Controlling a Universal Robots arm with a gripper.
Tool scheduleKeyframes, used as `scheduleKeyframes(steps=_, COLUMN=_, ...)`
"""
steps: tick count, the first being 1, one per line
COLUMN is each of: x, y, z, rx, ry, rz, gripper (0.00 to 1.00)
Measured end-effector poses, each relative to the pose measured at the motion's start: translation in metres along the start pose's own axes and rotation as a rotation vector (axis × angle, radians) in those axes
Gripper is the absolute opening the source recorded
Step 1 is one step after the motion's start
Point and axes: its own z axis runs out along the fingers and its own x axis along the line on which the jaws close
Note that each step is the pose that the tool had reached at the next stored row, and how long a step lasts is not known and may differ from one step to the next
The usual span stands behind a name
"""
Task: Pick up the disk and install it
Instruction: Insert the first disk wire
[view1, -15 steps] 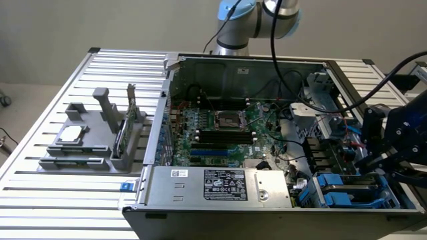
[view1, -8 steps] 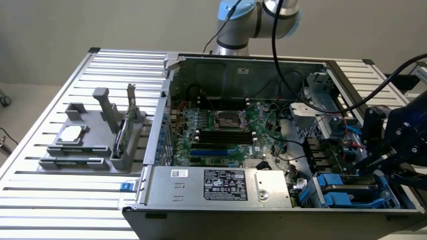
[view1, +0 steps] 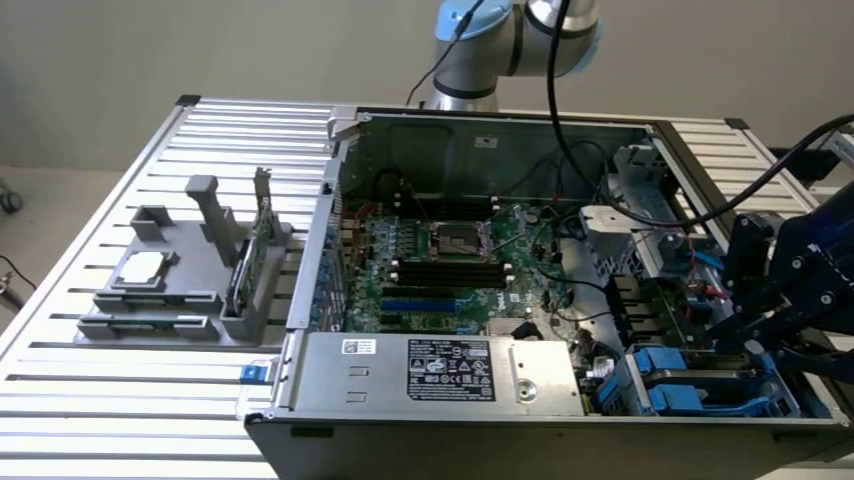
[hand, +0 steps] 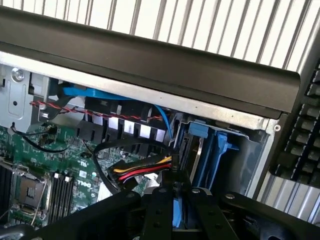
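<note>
A grey holder (view1: 160, 290) sits on the slatted table (view1: 80, 400) at the exterior view's left. A silver chip (view1: 144, 268) lies flat in it, and a green card (view1: 251, 255) stands on edge in its slot nearer the case.

In the middle is the open case (view1: 467, 130). Its board (view1: 441, 270) carries a bare socket (view1: 454, 240) and a row of black slots. The grey power supply (view1: 447, 368) with its white label fills the near edge.

At the exterior view's right, the black gripper (view1: 754, 335) hangs low over the drive bay (view1: 627, 390) in the case's near corner, and black cables loop above it. The disk (view1: 674, 395) shows there as blue carrier plastic around a grey body, down inside the bay and just under the gripper.

In the wrist view the gripper (hand: 175, 195) has its jaws narrow, with a strip of the disk's (hand: 175, 212) blue carrier pinched between them. A bundle of red, yellow and black wires (hand: 142, 170) lies just beside the fingers (hand: 157, 210). More blue plastic stands upright in the bay past the fingertips.
</note>
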Motion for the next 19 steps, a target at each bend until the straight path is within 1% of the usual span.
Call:
scheduleKeyframes(steps=2, x=-0.0001, y=0.0001, z=0.0001, rx=-0.0022, ry=-0.001, rz=0.024, gripper=0.16)
scheduleKeyframes(steps=8, x=-0.0007, y=0.0004, z=0.0047, rx=-0.0161, ry=0.0064, rz=0.13, gripper=0.16)
scheduleKeyframes(steps=9, x=-0.0007, y=0.0005, z=0.0047, rx=-0.0178, ry=0.0066, rz=0.144, gripper=0.16)
scheduleKeyframes(steps=10, x=-0.0007, y=0.0005, z=0.0049, rx=-0.0178, ry=0.0063, rz=0.155, gripper=0.16)
scheduleKeyframes(steps=11, x=-0.0007, y=0.0005, z=0.0049, rx=-0.0157, ry=0.0057, rz=0.163, gripper=0.16)
scheduleKeyframes(steps=14, x=-0.0008, y=0.0006, z=0.0049, rx=-0.0008, ry=0.0013, rz=0.182, gripper=0.16)
scheduleKeyframes(steps=15, x=-0.0008, y=0.0007, z=0.0049, rx=0.0051, ry=-0.0007, rz=0.187, gripper=0.16)
scheduleKeyframes(steps=17, x=-0.0008, y=0.0012, z=0.0047, rx=0.0191, ry=-0.0064, rz=0.19, gripper=0.16)
scheduleKeyframes(steps=19, x=-0.0004, y=0.0021, z=0.0042, rx=0.0347, ry=-0.0125, rz=0.193, gripper=0.16)
